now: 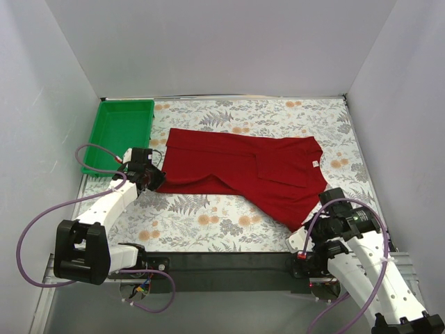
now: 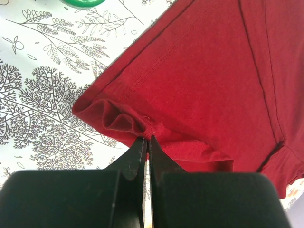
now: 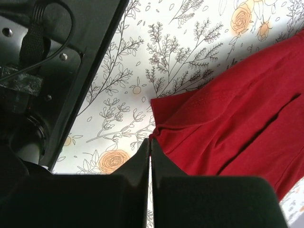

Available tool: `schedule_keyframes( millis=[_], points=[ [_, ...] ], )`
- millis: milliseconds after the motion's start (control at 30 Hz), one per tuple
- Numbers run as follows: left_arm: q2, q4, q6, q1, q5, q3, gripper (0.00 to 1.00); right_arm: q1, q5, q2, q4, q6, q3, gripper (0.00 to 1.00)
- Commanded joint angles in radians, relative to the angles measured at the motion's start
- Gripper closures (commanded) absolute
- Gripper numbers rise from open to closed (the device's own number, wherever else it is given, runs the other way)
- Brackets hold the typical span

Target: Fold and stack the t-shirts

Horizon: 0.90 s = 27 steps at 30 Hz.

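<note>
Red cloth fills the middle of the table (image 1: 208, 223). It is one plain dark red t-shirt (image 1: 236, 163), lying spread out on the flowery table top. Part of it is folded over itself, and a small white tag (image 1: 314, 164) shows near its right side.

The left gripper (image 2: 146, 140) is at the shirt's left edge. Its two black fingers are almost closed. They pinch a little bunch of the red cloth, and the cloth puckers up right at the tips.

The right gripper (image 3: 150, 141) is at the shirt's near right corner. Its fingers are pressed together, with no gap between them. The tips sit right on the corner of the cloth, and soft creases run away from that spot, so it looks like they nip the corner.

A green tray (image 1: 104, 156) sits in the far left corner of the table. It is near the shirt's left end but not touching it. From the left wrist, only a tiny bit of its green rim (image 2: 83, 3) peeks in at the top.
</note>
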Motion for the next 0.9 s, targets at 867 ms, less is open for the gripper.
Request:
schedule_keyframes(
  millis=[867],
  points=[
    [-0.037, 0.015, 0.043, 0.005, 0.027, -0.028, 1.0, 0.039, -0.174, 0.403, 0.722, 1.188, 0.112, 0.71]
  ],
)
